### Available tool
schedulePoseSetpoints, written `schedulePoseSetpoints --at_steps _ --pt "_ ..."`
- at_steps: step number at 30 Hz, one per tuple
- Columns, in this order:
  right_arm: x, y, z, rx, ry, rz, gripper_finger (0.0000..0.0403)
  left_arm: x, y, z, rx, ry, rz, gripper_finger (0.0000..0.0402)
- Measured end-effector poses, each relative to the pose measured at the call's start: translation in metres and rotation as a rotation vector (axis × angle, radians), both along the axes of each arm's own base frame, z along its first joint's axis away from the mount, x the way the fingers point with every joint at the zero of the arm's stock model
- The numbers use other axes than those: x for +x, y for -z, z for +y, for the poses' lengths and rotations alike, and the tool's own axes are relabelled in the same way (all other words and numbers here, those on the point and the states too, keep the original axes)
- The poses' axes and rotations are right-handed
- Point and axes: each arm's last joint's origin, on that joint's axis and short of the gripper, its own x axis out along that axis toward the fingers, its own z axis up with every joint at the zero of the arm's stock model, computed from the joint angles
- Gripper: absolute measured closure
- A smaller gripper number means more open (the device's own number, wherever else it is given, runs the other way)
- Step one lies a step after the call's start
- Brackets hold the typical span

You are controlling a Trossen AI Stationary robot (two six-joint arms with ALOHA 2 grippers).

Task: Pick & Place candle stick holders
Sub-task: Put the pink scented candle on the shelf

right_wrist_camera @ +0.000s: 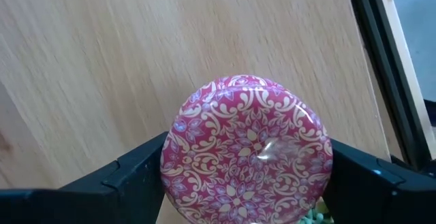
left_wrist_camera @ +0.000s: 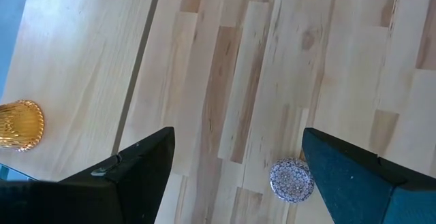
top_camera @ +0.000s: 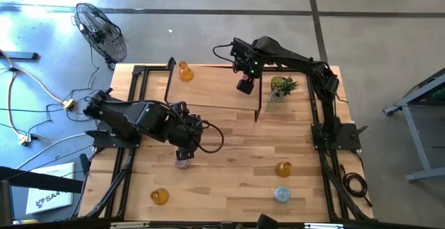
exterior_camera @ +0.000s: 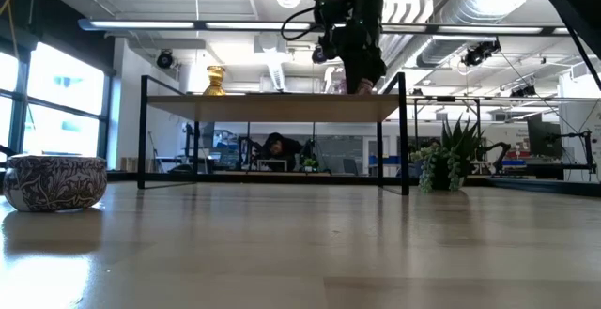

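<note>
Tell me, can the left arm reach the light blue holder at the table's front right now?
Probably yes. The left pincer is open and empty, and bare wood lies between it and the light blue holder. A pink holder sits just under the pincer, off that path.

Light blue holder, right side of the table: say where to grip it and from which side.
Probably from straight above, fingers across the round body of the light blue holder. It sits upright and looks circular from above; keep the fingers clear of the amber holder close beside it.
</note>
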Motion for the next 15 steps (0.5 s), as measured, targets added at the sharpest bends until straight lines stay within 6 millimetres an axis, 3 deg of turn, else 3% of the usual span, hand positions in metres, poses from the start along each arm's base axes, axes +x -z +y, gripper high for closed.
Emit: schedulePoseSetpoints --at_steps 15 --pt "0.0020 -0.0005 -0.0001 0.000 0.029 -0.020 0.0086 0.0000 0.0000 -0.0001 -0.005 -0.009 -0.003 0.0087"
